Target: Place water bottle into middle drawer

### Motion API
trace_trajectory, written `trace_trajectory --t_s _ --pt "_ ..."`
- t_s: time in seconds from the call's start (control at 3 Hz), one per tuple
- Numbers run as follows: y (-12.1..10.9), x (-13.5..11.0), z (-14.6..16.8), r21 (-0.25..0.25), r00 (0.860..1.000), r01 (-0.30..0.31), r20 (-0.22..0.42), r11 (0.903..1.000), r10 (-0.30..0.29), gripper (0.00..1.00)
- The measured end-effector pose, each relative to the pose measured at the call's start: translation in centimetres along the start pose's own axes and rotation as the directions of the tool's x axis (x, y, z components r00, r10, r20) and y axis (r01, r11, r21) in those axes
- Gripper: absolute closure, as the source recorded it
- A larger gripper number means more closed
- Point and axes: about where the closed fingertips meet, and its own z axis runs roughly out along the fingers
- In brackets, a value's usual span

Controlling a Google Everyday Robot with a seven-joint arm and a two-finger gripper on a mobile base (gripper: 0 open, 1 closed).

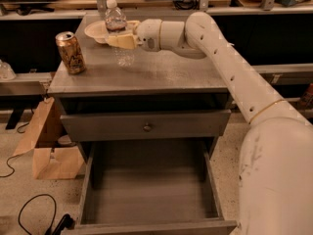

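Note:
The water bottle, clear with a white cap, leans slightly left at the back left of the cabinet top. My gripper reaches in from the right, with its pale fingers on either side of the bottle's middle, shut on it. The bottle's base still rests on the top. The middle drawer is pulled wide open below, and its bare grey floor shows nothing inside.
A gold-brown drink can stands at the left edge of the cabinet top. A pale bowl sits just behind the bottle. The top drawer front with its small knob is closed. Cardboard and cables lie on the floor at left.

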Motion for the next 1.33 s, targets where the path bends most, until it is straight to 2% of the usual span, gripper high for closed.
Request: trace_trajectory --t_s 0.33,0.67,1.0,1.33 --pt "3.7 -5.5 -5.1 0.123 0.998 0.064 0.005 0.9903 -0.065 1.0" --pt "7.7 -8.0 -8.0 0.203 0.996 0.073 0.032 0.9765 -0.081 1.0" --pt "13.7 -5.7 -10.0 0.185 0.997 0.072 0.021 0.9801 -0.077 1.0" --pt "19.5 0.5 -12.9 0.139 1.0 0.025 -0.009 0.99 -0.024 1.0"
